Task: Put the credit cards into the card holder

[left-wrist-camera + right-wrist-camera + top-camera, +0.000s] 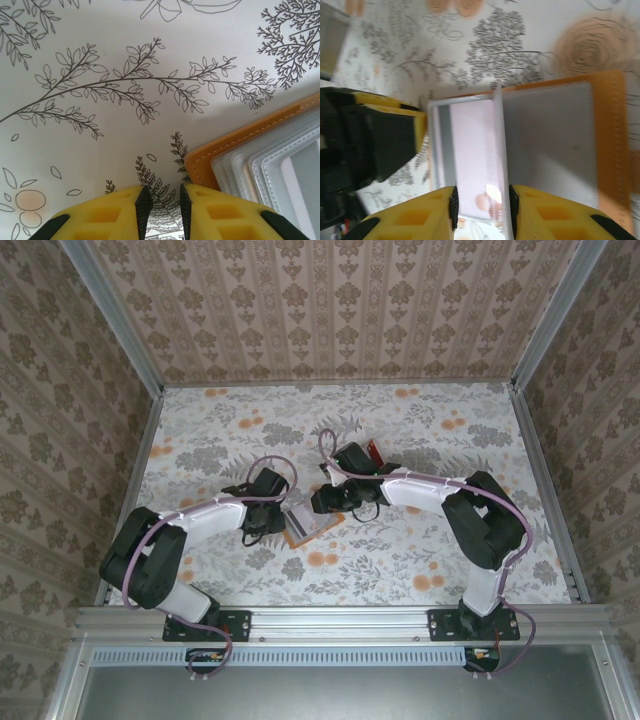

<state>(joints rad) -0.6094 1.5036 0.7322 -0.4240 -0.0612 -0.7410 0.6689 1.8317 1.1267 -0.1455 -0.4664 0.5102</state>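
Observation:
The card holder (312, 527) lies open on the table between both arms, orange-tan with grey lining (550, 135). My right gripper (482, 202) is part open at a clear page over the holder's left half. My left gripper (161, 200) stands open just above the table at the holder's corner (225, 150), with nothing between its fingers. Its right finger (225, 215) overlaps that corner, and stitched grey pockets show beside it. In the top view, the left gripper (270, 512) and right gripper (327, 502) flank the holder. A red credit card (375, 452) lies behind the right wrist.
The table carries a floral cloth (420, 430) and is walled by patterned panels on three sides. The left gripper's black and yellow body (380, 135) sits close to the left of the holder's clear page. Open cloth lies at the back and right.

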